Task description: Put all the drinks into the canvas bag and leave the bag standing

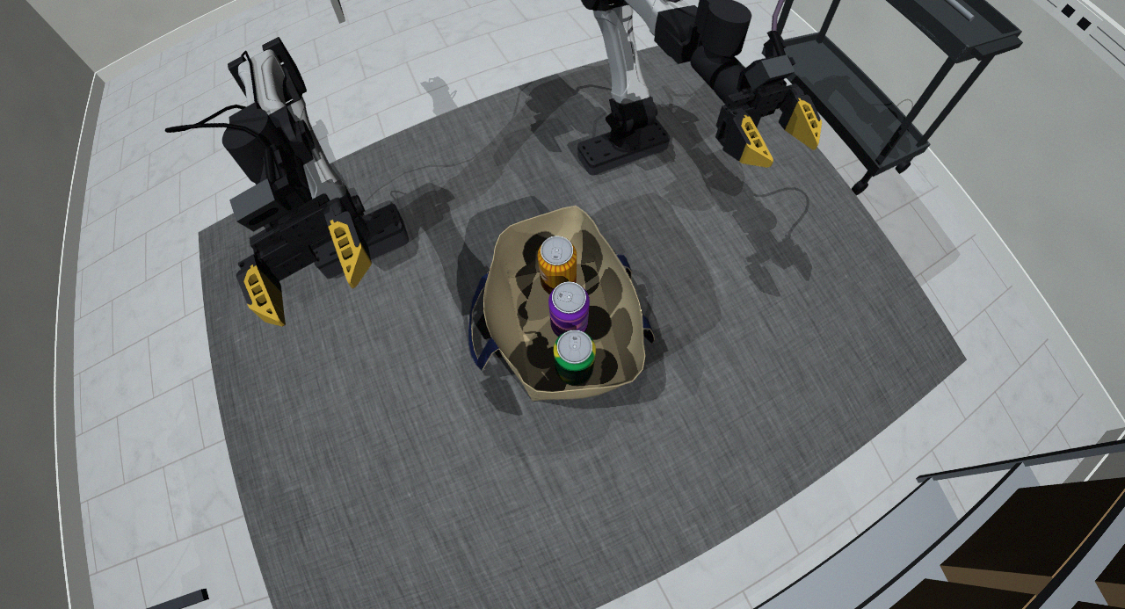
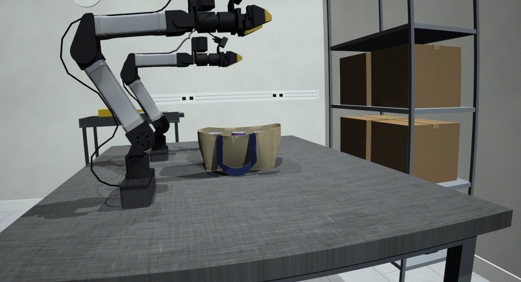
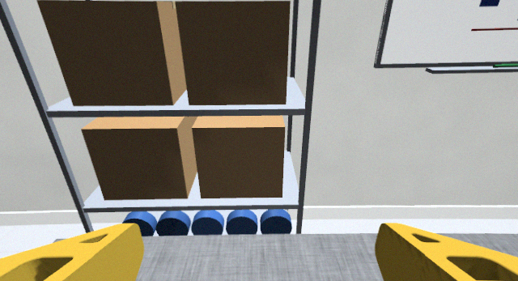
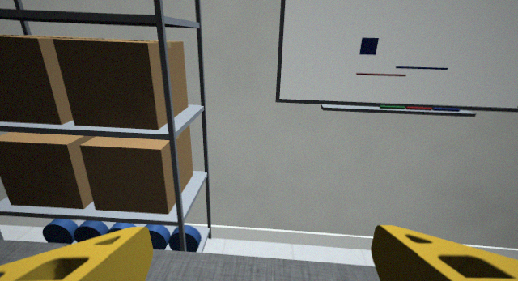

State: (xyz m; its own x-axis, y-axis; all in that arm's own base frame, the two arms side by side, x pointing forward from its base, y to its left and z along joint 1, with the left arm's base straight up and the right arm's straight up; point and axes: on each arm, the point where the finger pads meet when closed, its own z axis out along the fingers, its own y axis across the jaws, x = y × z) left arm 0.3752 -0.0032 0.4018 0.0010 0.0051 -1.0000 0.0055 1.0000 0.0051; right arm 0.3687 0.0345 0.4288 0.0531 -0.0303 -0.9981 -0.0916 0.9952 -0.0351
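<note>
Apparently finished, the step now asks both arms to hold off, the left gripper (image 1: 787, 155) (image 2: 238, 58) (image 3: 259, 235) and right gripper (image 1: 315, 303) (image 2: 265, 21) (image 4: 261, 237) spread and holding nothing, while orange, purple and green metal cans (image 1: 569, 315) (image 2: 238, 133) stand inside the upright tan canvas bag (image 1: 504, 283) (image 2: 236, 149).

Laboratory or workshop room — bench-mounted robot arms (image 1: 627, 51) (image 2: 129, 24), a metal shelf unit (image 2: 411, 79) (image 3: 312, 50) (image 4: 167, 78) with cardboard boxes (image 2: 437, 76) (image 3: 239, 54) (image 4: 103, 84), a utility cart (image 1: 983, 52) (image 2: 130, 119), and a whiteboard (image 3: 437, 38) (image 4: 324, 54) with markers (image 4: 418, 108).
</note>
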